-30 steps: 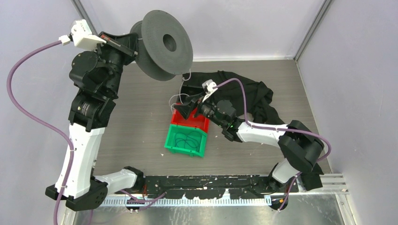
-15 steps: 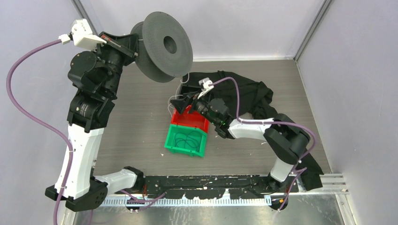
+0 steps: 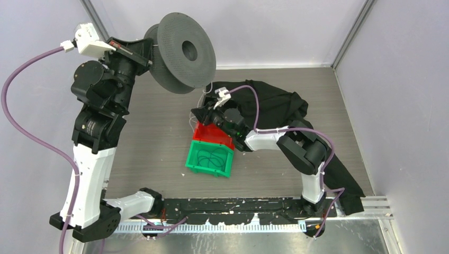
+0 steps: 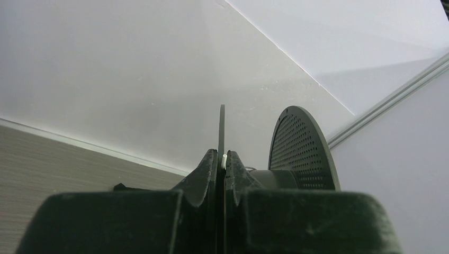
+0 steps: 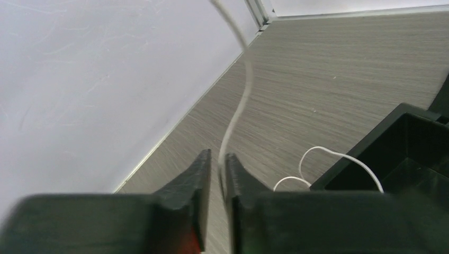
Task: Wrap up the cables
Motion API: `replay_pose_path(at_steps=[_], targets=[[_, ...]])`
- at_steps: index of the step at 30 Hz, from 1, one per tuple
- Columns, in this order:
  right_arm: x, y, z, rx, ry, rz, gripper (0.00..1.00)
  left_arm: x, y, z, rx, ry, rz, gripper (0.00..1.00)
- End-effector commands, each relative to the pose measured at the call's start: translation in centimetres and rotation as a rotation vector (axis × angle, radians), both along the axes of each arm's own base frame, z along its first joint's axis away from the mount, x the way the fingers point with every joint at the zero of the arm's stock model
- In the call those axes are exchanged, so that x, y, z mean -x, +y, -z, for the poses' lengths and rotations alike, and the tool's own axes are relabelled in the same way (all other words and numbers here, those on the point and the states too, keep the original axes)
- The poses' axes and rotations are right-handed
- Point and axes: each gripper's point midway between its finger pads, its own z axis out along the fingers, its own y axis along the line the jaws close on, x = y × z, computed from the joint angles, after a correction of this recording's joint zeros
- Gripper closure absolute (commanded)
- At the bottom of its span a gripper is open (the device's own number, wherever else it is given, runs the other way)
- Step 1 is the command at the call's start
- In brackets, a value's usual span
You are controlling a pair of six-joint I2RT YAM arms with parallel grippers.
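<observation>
My left gripper (image 3: 151,50) is raised high at the back left, shut on the thin flange of a dark perforated spool (image 3: 182,53). In the left wrist view the flange edge and a short white cable end (image 4: 224,161) sit between the closed fingers (image 4: 209,169), with the far flange (image 4: 302,143) beyond. A thin white cable (image 3: 203,98) hangs from the spool toward my right gripper (image 3: 197,114), low above the red bin (image 3: 212,133). In the right wrist view the cable (image 5: 241,103) runs down into the narrow gap of the right gripper (image 5: 217,159), which is closing on it.
A green bin (image 3: 198,168) holding dark cable loops touches the red bin's near side. A black cloth (image 3: 275,103) spreads over the table's back right. A dark container edge (image 5: 402,137) and loose white loops (image 5: 317,156) lie right of the right fingers. Walls enclose three sides.
The right gripper moved left over the red bin's far edge and went from open to nearly closed around the white cable. The left arm and spool shifted slightly left.
</observation>
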Motion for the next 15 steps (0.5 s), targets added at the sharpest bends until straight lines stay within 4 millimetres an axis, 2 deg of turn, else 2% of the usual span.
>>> replay_pose_path(at_steps=[1,2,5,7,12,15], targets=[[0.2,0.3,-3.6,-0.067,-0.057,-0.021,0.96,3.0,1.5,-4.8,0.07,-0.152,-0.01,0.99],[0.5,0.2,-3.7,-0.056,-0.051,-0.031,0.99,3.0,1.7,-4.8,0.069,-0.155,-0.02,0.99],[1.5,-0.8,-3.4,0.004,0.012,-0.039,0.99,2.3,2.3,-5.0,0.053,-0.168,-0.077,0.99],[3.1,-1.3,-3.7,0.061,0.033,-0.091,0.99,1.1,2.6,-4.7,0.024,-0.156,-0.122,0.99],[7.1,-3.9,-6.2,0.153,0.024,-0.162,0.99,-2.4,2.9,-3.2,0.008,-0.115,-0.219,0.99],[10.4,-4.5,-7.8,0.198,0.015,-0.249,0.99,-4.4,3.5,-2.4,0.012,-0.101,-0.298,0.99]])
